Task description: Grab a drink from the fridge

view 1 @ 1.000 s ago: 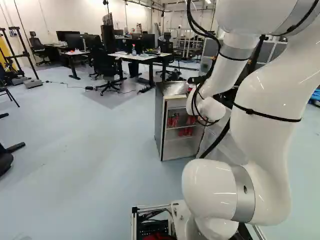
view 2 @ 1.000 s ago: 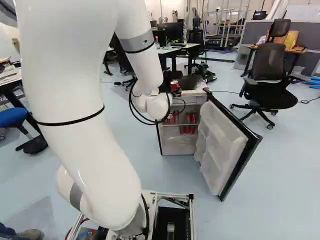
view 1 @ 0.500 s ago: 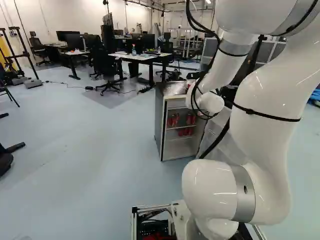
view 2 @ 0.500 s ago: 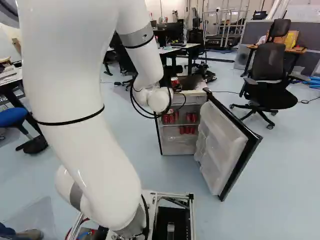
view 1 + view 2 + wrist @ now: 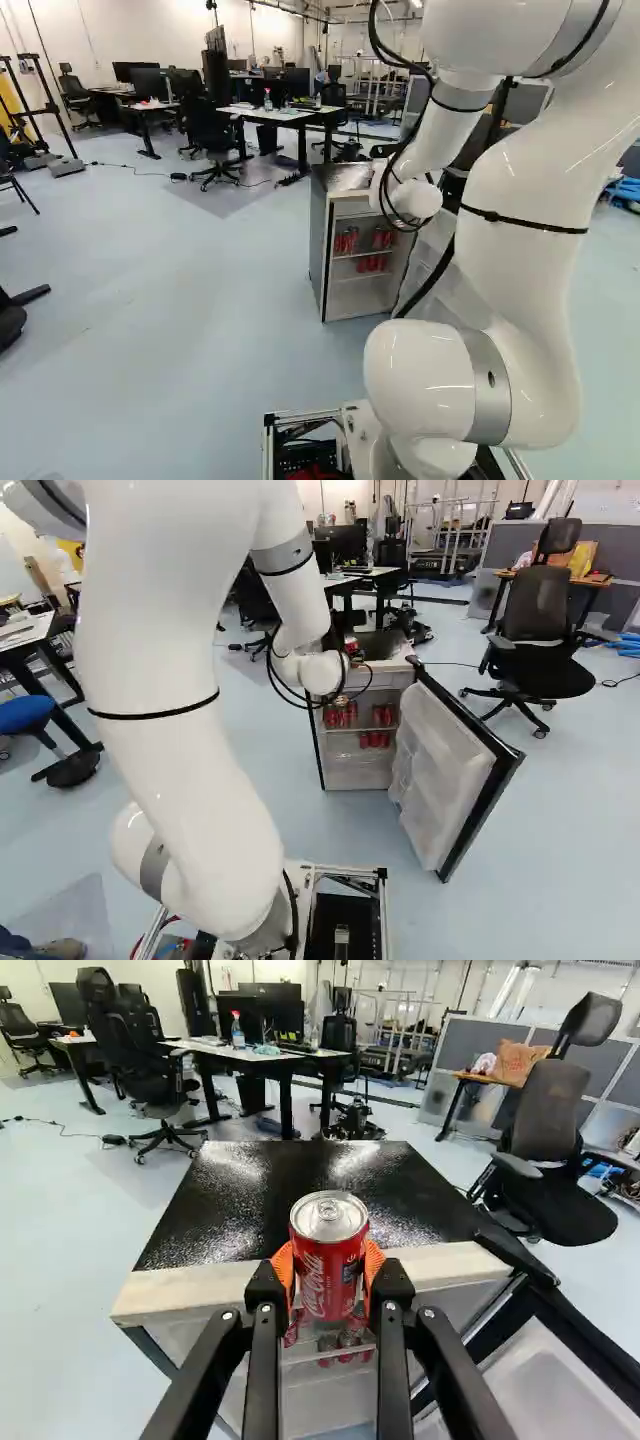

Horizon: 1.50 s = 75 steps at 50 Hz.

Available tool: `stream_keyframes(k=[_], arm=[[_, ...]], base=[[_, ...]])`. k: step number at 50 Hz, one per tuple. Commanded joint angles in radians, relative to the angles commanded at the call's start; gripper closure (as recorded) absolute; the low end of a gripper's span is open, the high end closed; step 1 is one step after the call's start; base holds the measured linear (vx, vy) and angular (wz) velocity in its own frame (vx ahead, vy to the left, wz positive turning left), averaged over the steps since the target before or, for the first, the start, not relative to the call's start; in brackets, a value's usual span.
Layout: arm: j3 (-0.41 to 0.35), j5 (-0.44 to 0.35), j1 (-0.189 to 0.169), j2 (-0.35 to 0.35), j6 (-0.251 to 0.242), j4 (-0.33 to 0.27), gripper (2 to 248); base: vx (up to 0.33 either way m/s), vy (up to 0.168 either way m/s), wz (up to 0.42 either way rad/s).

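Red can (image 5: 328, 1275) pinched upright in gripper (image 5: 328, 1262), near top front edge of fridge (image 5: 215, 1288); withdrawal should lead away.

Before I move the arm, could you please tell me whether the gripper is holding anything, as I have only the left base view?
Observer: Yes, the wrist view shows the gripper closed on a red can, with an orange pad on each side.
Operator: Thank you. And what stands beyond the open fridge door, please?
Observer: In the right base view, a black office chair.
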State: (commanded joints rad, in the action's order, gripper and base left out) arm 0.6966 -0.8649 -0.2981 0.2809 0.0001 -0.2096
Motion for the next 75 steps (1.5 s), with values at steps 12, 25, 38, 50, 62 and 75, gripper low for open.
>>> stream_keyframes(k=[12, 25, 38, 50, 62, 75], arm=[[0.04, 0.015, 0.006, 0.033, 0.0, 0.0, 159], [0.083, 0.015, 0.013, 0.069, 0.0, 0.0, 159], [0.127, 0.015, 0.019, 0.104, 0.0, 0.0, 159], [0.168, 0.015, 0.025, 0.137, 0.0, 0.0, 159], [0.192, 0.015, 0.028, 0.156, 0.0, 0.0, 159], [0.192, 0.015, 0.028, 0.156, 0.0, 0.0, 157]], base=[[0.0, 0.0, 0.0], [0.0, 0.0, 0.0], [0.0, 0.0, 0.0], [0.0, 0.0, 0.0], [0.0, 0.0, 0.0], [0.0, 0.0, 0.0]])
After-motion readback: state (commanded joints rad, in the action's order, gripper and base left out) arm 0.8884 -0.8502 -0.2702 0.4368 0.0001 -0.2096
